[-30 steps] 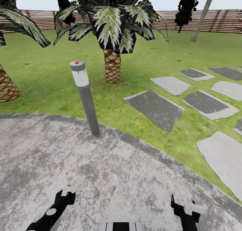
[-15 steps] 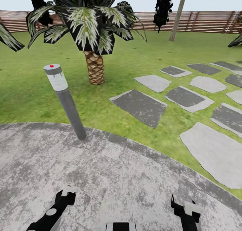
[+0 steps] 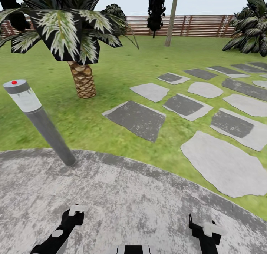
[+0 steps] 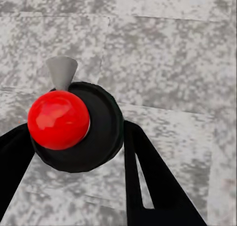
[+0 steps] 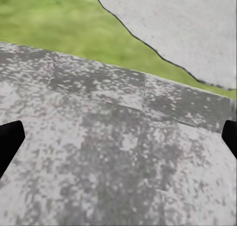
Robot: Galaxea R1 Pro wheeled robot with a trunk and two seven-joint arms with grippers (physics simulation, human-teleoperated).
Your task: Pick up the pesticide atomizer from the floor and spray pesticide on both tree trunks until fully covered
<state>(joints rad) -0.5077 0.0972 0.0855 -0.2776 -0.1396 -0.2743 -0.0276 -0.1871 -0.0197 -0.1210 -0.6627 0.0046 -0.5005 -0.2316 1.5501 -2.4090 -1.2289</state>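
Note:
My left gripper hangs low over grey paving and is shut on the pesticide atomizer. The atomizer is a black round body with a glossy red ball on top and a small grey nozzle. In the left wrist view, black fingers flank it on both sides. My right gripper is open over the paving, and nothing lies between its fingers. Far off by the brown slat fence rises a tall tan trunk with dark blocky leaves, which looks like one of the trees. Green lawn lies between.
A grey bollard lamp with a red dot leans at the paving's edge, front left. A short palm with a scaly trunk stands behind it. Grey stepping stones cross the grass to the right. Dark shrubs fill the far right corner.
The whole head view has swung to the right, so the lamp, the palm and the far trunk slide left in the picture. Both grippers stay as they were.

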